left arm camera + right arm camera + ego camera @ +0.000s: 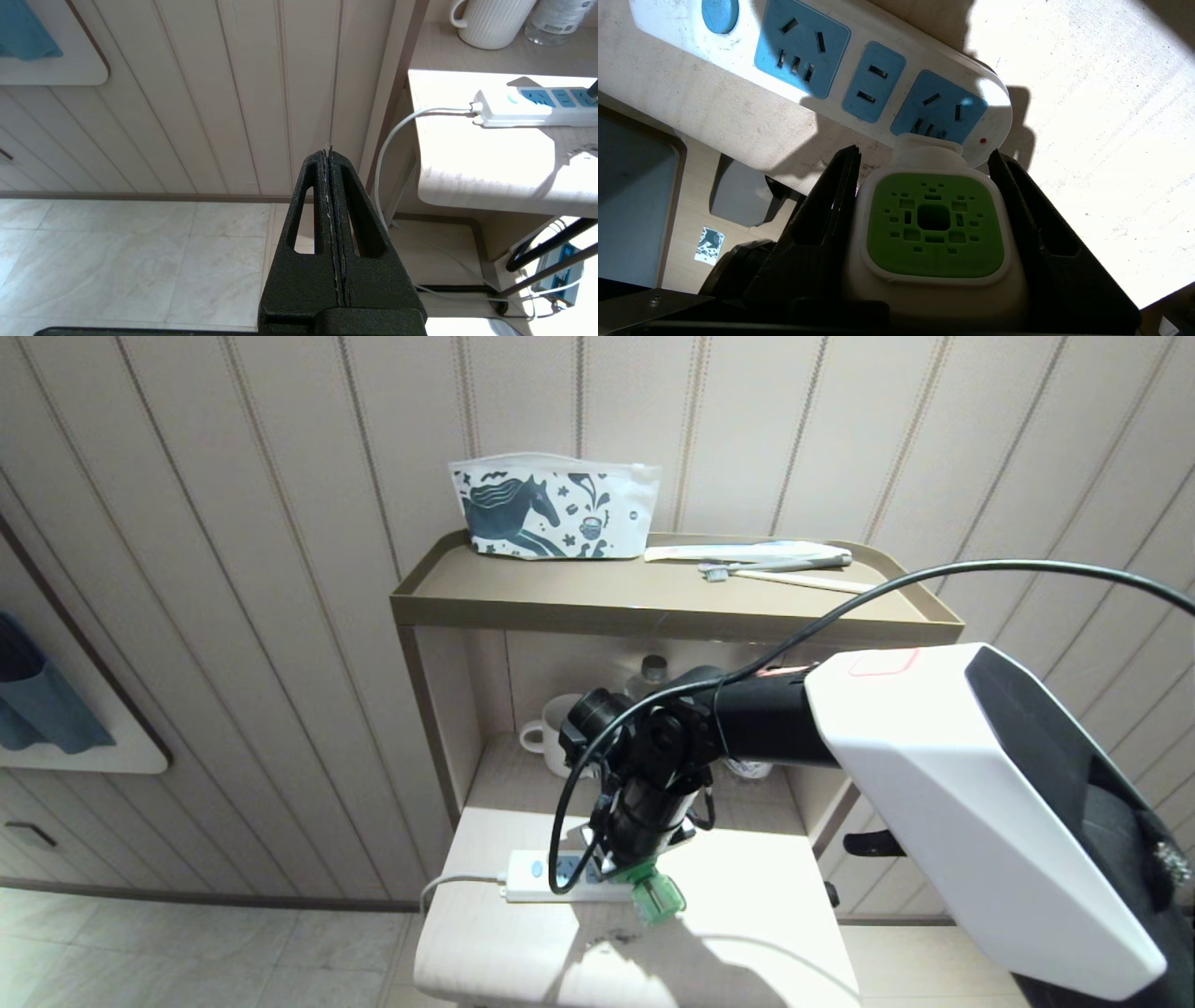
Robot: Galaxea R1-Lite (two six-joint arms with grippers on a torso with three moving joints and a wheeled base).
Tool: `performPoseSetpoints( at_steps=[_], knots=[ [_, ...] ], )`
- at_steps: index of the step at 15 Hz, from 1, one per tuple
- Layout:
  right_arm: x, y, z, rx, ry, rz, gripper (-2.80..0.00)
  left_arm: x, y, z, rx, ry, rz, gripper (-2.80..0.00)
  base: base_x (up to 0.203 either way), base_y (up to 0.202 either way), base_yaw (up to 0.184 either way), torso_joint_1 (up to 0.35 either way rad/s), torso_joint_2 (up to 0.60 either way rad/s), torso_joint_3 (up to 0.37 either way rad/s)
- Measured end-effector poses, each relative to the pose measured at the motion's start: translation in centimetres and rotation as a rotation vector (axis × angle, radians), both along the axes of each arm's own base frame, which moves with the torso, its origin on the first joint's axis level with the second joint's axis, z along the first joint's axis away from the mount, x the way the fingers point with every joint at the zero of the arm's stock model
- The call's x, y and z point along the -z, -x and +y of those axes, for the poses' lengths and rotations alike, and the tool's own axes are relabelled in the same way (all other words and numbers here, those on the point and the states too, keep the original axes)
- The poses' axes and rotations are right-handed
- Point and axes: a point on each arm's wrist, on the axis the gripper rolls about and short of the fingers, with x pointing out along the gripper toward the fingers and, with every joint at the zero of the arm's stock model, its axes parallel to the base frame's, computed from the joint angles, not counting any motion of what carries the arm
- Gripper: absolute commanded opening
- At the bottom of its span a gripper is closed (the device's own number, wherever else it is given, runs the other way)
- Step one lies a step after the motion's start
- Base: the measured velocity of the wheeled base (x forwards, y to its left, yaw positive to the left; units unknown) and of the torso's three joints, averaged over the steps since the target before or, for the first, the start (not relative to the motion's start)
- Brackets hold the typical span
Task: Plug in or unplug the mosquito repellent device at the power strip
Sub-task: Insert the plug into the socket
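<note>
From the head view, on the low sunlit table (747, 933), the right pincer (644, 873) pinches the mosquito repellent device (658, 896) at the far-from-cord end of the power strip (560, 879), while a white mug (551, 733) stands on the shelf behind, its contents unseen. Beside that table, the left wrist view shows the left pincer (330, 154) pressed together, parked. Under the right wrist camera, the device's green face sits between the fingers (831, 196) over the end socket, all three sockets bare, so I judge it unplugged.
</note>
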Motion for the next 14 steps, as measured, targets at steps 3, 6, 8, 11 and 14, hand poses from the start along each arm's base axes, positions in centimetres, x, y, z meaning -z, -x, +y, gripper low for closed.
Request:
performPoseSetpoints(
  at_steps=[3,6,8,11,14],
  knots=[
    [0.3,-0.2,0.0,0.002,0.002,0.002,-2.8,0.0,0.0,0.0,0.0,0.0,0.0,-2.8,0.0,0.0,0.0,0.0,0.0,0.0],
    [0.7,-0.6,0.1,0.01,-0.005,-0.015,-2.8,0.0,0.0,0.0,0.0,0.0,0.0,-2.8,0.0,0.0,0.0,0.0,0.0,0.0],
    [0.7,-0.8,0.0,0.013,-0.011,-0.025,-2.8,0.0,0.0,0.0,0.0,0.0,0.0,-2.8,0.0,0.0,0.0,0.0,0.0,0.0],
    [0.8,-0.7,0.2,0.004,-0.007,-0.027,-2.8,0.0,0.0,0.0,0.0,0.0,0.0,-2.8,0.0,0.0,0.0,0.0,0.0,0.0],
    [1.2,-0.6,0.5,-0.006,0.002,-0.024,-2.8,0.0,0.0,0.0,0.0,0.0,0.0,-2.8,0.0,0.0,0.0,0.0,0.0,0.0]
  ],
)
